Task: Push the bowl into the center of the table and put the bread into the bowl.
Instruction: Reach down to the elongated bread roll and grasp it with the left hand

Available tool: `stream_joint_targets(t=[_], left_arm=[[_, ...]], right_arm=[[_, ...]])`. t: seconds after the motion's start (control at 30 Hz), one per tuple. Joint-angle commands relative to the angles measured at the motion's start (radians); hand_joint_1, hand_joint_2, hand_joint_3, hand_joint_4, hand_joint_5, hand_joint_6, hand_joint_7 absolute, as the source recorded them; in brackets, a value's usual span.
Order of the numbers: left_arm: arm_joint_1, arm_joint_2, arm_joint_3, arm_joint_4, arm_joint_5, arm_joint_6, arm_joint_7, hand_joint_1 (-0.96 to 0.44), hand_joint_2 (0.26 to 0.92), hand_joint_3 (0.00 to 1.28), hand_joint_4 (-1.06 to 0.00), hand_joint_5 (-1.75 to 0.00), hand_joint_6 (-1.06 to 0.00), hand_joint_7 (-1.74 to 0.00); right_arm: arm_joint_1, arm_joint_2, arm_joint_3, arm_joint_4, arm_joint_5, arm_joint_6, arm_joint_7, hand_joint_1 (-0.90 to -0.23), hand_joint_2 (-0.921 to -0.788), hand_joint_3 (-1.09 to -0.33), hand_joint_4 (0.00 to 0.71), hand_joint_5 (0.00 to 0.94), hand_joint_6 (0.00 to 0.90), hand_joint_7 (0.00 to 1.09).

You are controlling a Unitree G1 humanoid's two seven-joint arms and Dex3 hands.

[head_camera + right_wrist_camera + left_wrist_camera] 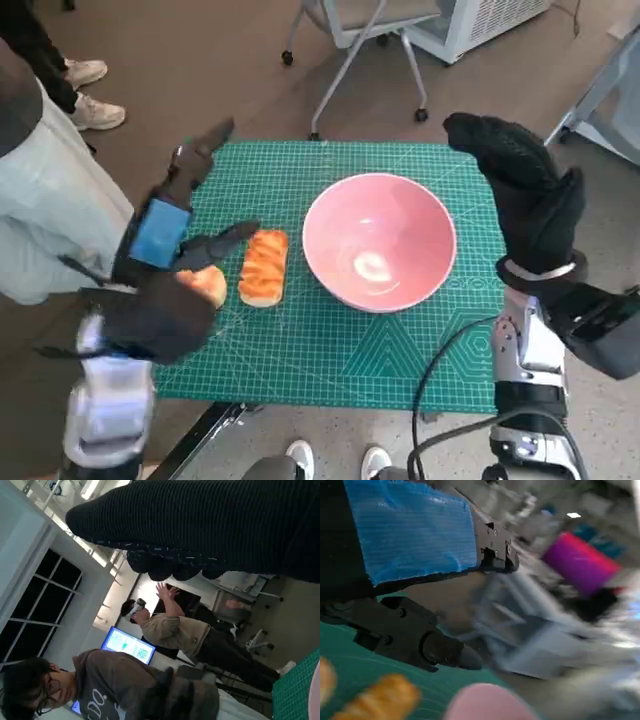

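Left hand [165, 275] hovers released, fingers spread, over a bread roll [205, 285] at 8 o'clock on the green mat surface [330, 360]. Second bread loaf [264, 266] lies just beside pink bowl [379, 241], near centre. Right hand [520, 195] raised at 3 o'clock, released, holding nothing.

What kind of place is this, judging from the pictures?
Probably a robotics lab or office. A green cutting mat covers the small table, a wheeled office chair stands behind it, and the right wrist view shows a person wearing a headset near a lit screen.
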Motion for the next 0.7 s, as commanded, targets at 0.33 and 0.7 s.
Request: stream_joint_targets(t=[0.33,0.7], left_arm=[[-0.065,0.002,-0.160,0.088,0.220,0.188,-0.101,-0.58,0.920,0.02,-0.48,-0.54,-0.49,-0.09],[-0.096,-0.015,-0.183,0.181,0.256,0.207,-0.138,-0.59,0.921,0.08,-0.61,-0.37,-0.52,-0.09]], right_arm=[[0.016,0.004,-0.011,0.034,0.008,-0.006,-0.001,-0.684,-0.921,-0.760,0.198,0.002,0.068,0.50],[0.016,0.008,-0.016,0.030,0.004,-0.011,-0.009,-0.680,-0.921,-0.758,0.199,0.002,0.071,0.50]])
